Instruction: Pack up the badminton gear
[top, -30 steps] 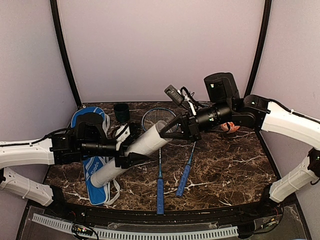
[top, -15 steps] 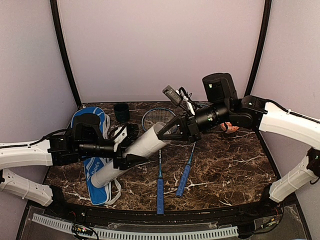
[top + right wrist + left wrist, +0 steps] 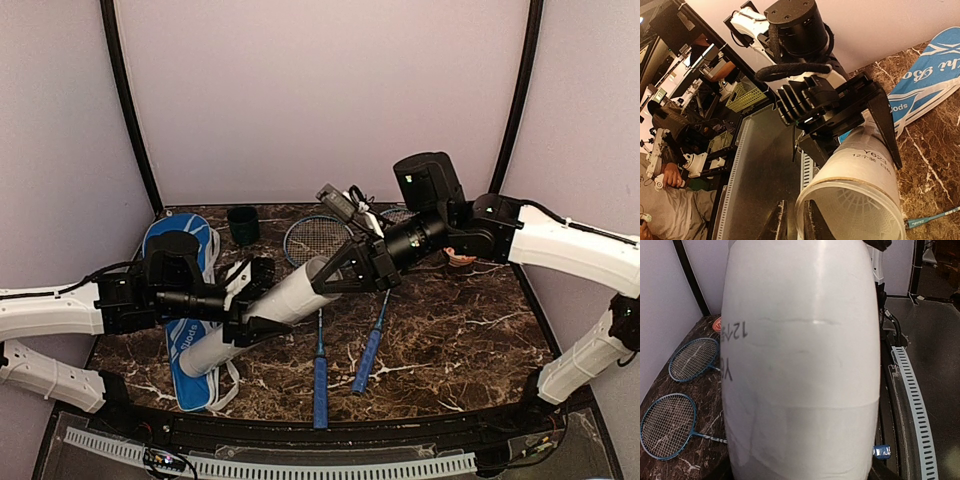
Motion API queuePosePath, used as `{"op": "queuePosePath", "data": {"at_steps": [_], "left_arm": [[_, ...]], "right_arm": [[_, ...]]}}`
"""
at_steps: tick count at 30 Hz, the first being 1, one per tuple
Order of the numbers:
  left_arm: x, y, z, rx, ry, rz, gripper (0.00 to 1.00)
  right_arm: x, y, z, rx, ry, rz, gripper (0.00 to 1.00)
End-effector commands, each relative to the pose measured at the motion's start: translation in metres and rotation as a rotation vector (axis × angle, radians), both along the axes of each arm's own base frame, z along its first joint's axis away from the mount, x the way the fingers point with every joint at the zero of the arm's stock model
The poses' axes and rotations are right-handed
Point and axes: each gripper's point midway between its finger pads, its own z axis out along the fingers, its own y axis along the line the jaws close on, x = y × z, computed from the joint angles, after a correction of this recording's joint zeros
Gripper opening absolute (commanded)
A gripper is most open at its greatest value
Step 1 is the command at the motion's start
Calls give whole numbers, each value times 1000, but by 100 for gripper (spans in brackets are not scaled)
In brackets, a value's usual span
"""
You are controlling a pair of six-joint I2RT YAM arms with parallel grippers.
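My left gripper (image 3: pixel 250 305) is shut on the long white tube (image 3: pixel 285 298) and holds it tilted above the table, open end up toward the right. The tube fills the left wrist view (image 3: pixel 800 365) and hides the fingers there. My right gripper (image 3: pixel 330 282) is at the open end. In the right wrist view its fingers (image 3: pixel 782 220) stand close together with the tube's (image 3: pixel 865 170) rim between them. Feathers of a shuttlecock (image 3: pixel 860 210) show inside. Two blue-handled rackets (image 3: pixel 320 385) (image 3: pixel 367 362) lie on the table. The blue bag (image 3: pixel 175 250) lies at the left.
A small dark cup (image 3: pixel 243 223) stands at the back left beside the bag. A small orange and white thing (image 3: pixel 460 256) lies under the right arm at the back right. The racket heads (image 3: pixel 692 359) (image 3: pixel 667 425) lie near the back wall.
My right gripper has moved left and down to the tube's open end. My left gripper has tipped the tube a little lower.
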Motion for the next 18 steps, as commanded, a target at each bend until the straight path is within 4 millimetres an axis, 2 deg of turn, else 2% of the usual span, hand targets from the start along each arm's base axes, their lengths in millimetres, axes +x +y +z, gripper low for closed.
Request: {"op": "queuePosePath", "data": {"at_steps": [1,8,11,18], "left_arm": [[-13,-6,54,-170,-99,-81,41],[-17,-6,55,-179,-94,-100,41],[-21,-5,58,-195,-96,-116,41],[-30,-3,70,-248,-111,-159,41]], "right_arm": [[-1,3,-19,-52,33,-5,17],[0,2,-17,-39,38,-8,28],[2,1,-17,-29,46,-6,28],[-3,4,-16,21,100,39,20]]}}
